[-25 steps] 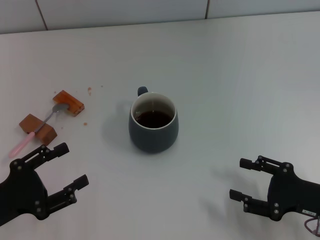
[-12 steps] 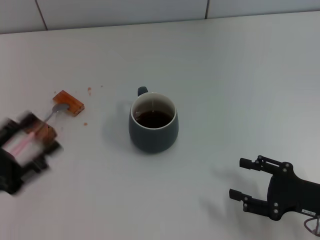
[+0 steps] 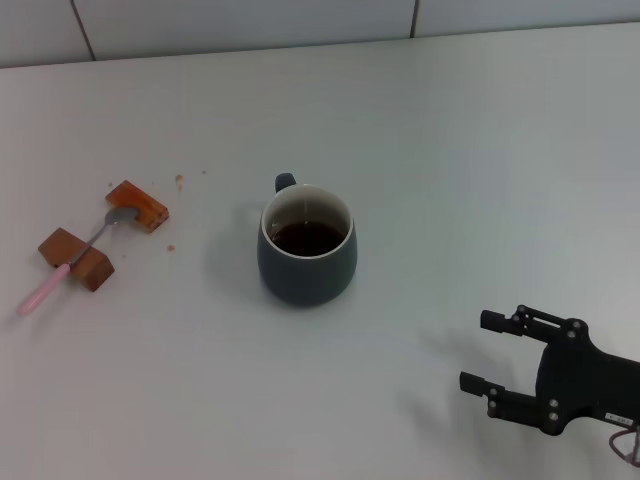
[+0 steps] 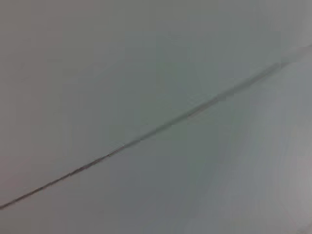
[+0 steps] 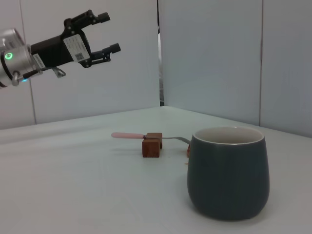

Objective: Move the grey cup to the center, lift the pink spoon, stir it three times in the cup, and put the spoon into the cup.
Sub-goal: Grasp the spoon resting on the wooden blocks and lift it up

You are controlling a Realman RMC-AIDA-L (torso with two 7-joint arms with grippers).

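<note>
Bright, even light; soft shadow left of the grey cup [image 3: 307,246]; left wrist view blurred

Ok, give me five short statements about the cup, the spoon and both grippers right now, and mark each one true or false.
1. The grey cup holds dark liquid. True.
2. The pink spoon is inside the cup. False: it rests across the brown wooden blocks, apart from the cup on the robot's left.
3. The left gripper holds the spoon. False: its jaws are open and empty, raised high above the table.
4. The right gripper is open, low near the table's front edge on the robot's right. True.
5. The cup lies tipped on its side. False: it stands upright.
</note>
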